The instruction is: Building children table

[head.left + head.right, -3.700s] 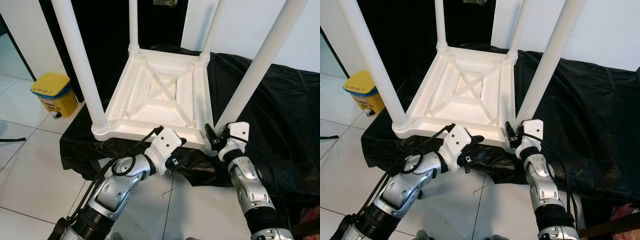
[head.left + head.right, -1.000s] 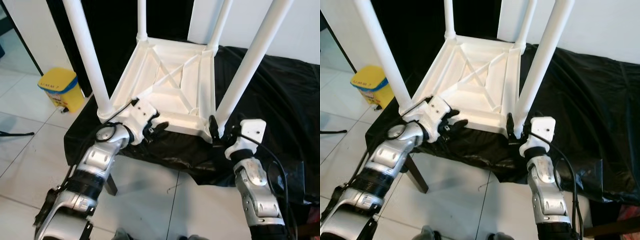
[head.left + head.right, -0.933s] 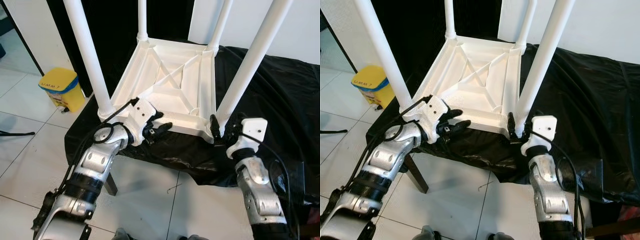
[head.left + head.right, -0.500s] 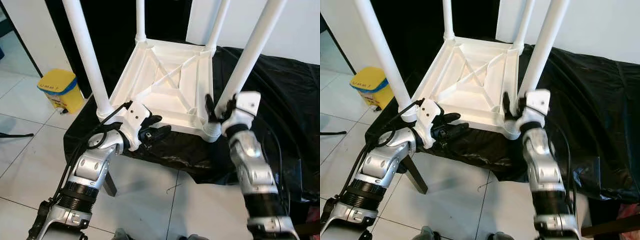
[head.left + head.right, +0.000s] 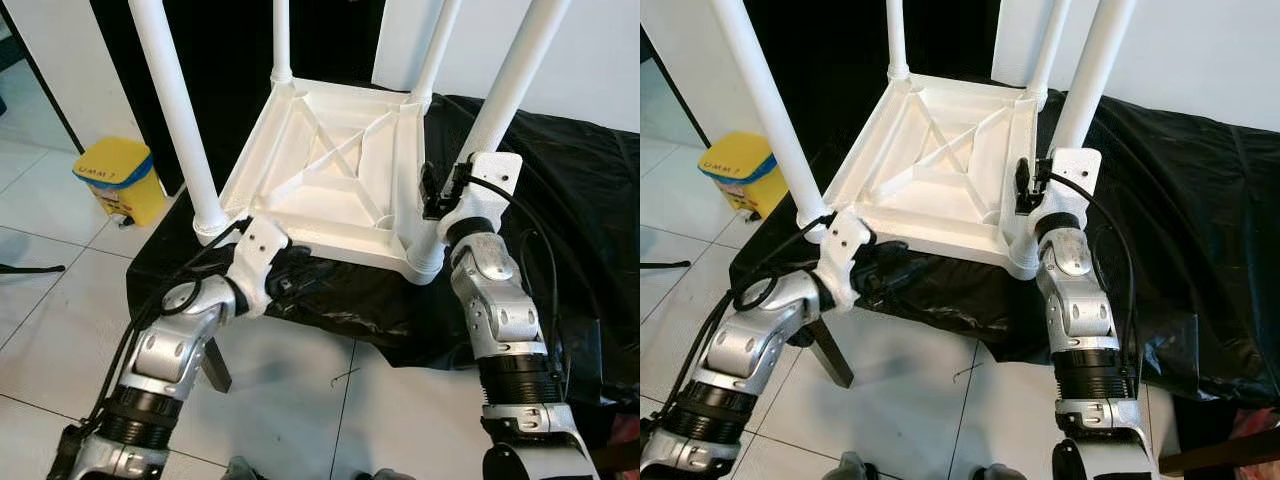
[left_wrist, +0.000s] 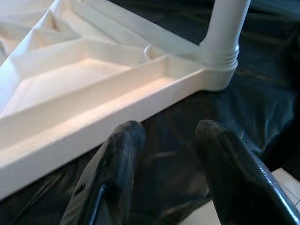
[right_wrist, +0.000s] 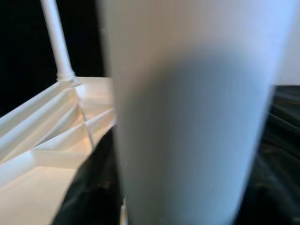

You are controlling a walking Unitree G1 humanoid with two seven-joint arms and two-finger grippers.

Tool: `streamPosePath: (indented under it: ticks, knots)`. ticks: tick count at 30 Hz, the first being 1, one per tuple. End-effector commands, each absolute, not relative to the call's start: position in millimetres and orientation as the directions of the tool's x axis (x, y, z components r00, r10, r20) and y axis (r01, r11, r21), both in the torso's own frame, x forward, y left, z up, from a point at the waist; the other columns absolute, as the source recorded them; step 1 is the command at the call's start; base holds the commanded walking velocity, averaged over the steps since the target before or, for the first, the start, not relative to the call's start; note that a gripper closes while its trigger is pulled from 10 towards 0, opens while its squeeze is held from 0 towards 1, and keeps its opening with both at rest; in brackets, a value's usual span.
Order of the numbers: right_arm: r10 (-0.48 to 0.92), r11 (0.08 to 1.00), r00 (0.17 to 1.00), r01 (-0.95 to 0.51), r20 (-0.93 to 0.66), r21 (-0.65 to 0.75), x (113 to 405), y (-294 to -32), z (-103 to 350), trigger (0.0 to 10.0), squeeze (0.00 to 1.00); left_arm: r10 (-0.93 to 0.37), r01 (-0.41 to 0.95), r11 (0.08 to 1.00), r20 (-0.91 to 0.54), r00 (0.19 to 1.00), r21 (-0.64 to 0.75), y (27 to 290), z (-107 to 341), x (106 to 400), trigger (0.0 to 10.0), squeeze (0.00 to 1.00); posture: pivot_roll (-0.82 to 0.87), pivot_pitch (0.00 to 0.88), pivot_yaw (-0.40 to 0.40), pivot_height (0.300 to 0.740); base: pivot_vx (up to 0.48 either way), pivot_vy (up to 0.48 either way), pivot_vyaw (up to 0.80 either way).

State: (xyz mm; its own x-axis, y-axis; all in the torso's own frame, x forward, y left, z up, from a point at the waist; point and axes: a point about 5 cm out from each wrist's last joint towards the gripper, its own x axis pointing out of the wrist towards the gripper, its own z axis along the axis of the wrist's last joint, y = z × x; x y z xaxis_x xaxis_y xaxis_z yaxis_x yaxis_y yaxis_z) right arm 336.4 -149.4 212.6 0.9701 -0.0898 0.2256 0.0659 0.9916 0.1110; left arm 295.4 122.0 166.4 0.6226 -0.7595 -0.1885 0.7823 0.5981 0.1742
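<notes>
The white children's table [image 5: 322, 243] lies upside down on a black cloth, its four legs pointing up. My right gripper [image 5: 440, 190] is at the near right leg [image 5: 503, 95], just above that corner's socket, and is shut on the leg. In the right wrist view that leg [image 7: 187, 117] stands right in front of the camera, with one black finger [image 7: 96, 187] against its side. My left gripper [image 6: 166, 131] is open and holds nothing. It hovers in front of the cloth just below the table's near edge [image 6: 93, 122], left of the middle.
The black cloth [image 5: 580, 230] covers a low support and hangs over its front; a dark wooden leg [image 5: 215, 365] shows beneath. A yellow bin [image 5: 112, 180] stands on the white tiled floor at the left. A white wall stands behind at the right.
My right gripper has risen from the table's near right corner up to the leg above it. My left gripper has moved left along the near edge.
</notes>
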Motion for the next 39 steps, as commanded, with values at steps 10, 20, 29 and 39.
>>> streamPosePath:
  ticks: [10, 20, 29, 39]
  knots:
    - [-0.188, 0.855, 0.974, 0.097, 0.130, 0.509, 329.1, -156.6, 212.5, 10.0, 0.00, -0.658, 0.715, 0.683, -0.299, 0.691, 0.150, 145.4, 150.2, 297.8, 10.0, 0.00, 0.04, 0.080, -0.079, 0.740, 0.000, 0.000, 0.00]
    - [-0.230, 0.622, 0.968, 0.063, 0.105, 0.781, 323.2, -176.5, 212.0, 10.0, 0.00, -0.526, 0.646, 0.746, -0.452, 0.720, 0.162, 161.0, 120.3, 306.8, 10.0, 0.00, 0.02, 0.096, -0.066, 0.740, 0.000, 0.000, 0.00]
    - [-0.214, 0.433, 0.971, 0.001, 0.102, 0.901, 307.4, -185.9, 201.2, 10.0, 0.00, -0.414, 0.551, 0.807, -0.464, 0.783, 0.210, 168.7, 112.9, 325.8, 10.0, 0.00, 0.02, 0.113, -0.058, 0.740, 0.000, 0.000, 0.00]
    - [-0.226, 0.271, 0.971, -0.015, 0.079, 0.962, 287.4, -200.8, 170.1, 10.0, 0.00, -0.176, 0.268, 0.925, -0.323, 0.930, 0.269, 173.4, 162.6, 397.6, 10.0, 0.00, -0.01, 0.135, -0.042, 0.740, 0.000, 0.000, 0.00]
